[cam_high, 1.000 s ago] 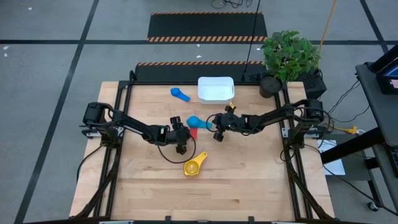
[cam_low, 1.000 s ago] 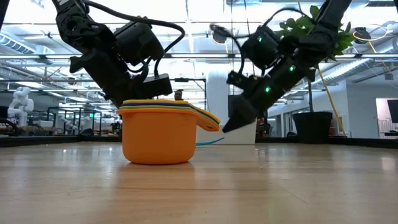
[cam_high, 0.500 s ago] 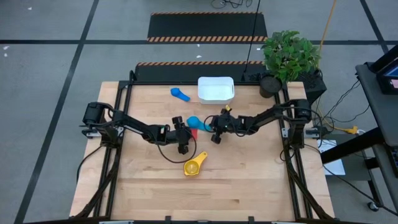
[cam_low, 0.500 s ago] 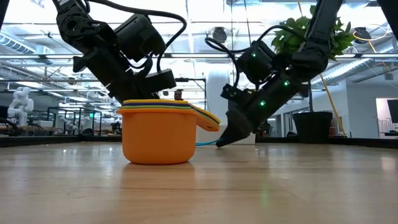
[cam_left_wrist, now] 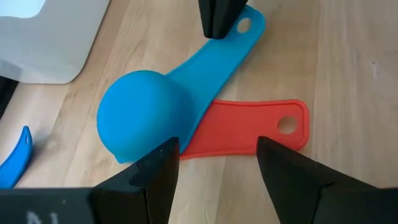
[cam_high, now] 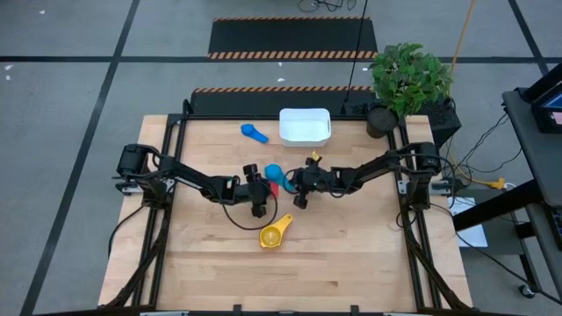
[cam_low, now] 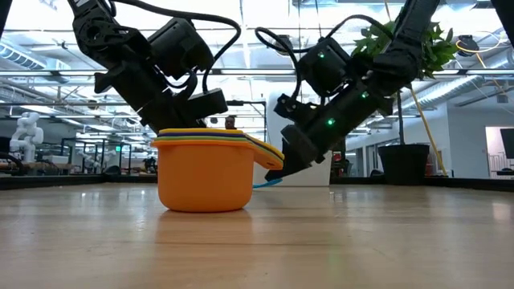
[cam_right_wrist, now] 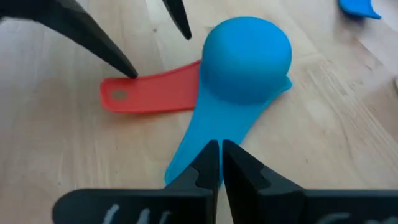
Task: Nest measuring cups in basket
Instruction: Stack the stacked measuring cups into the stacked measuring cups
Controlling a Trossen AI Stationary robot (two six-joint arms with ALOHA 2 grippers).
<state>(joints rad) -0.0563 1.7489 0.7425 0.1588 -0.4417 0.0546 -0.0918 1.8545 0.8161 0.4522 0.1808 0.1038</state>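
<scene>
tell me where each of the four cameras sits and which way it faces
High view: above the table, looking straight down; both arms, white basket, left gripper, right gripper.
Low view: at tabletop height, looking level across; stacked orange cup close, both arms above.
Left wrist view: on the left arm, facing the overturned light blue cup on the red cup's handle; own open fingers.
Right wrist view: on the right arm, facing the same cup; own shut fingers.
Both wrist views share the blue and red cups.

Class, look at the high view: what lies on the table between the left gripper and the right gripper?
In the high view, the upturned light blue measuring cup lies over a red measuring cup, between the left gripper and the right gripper.
</scene>
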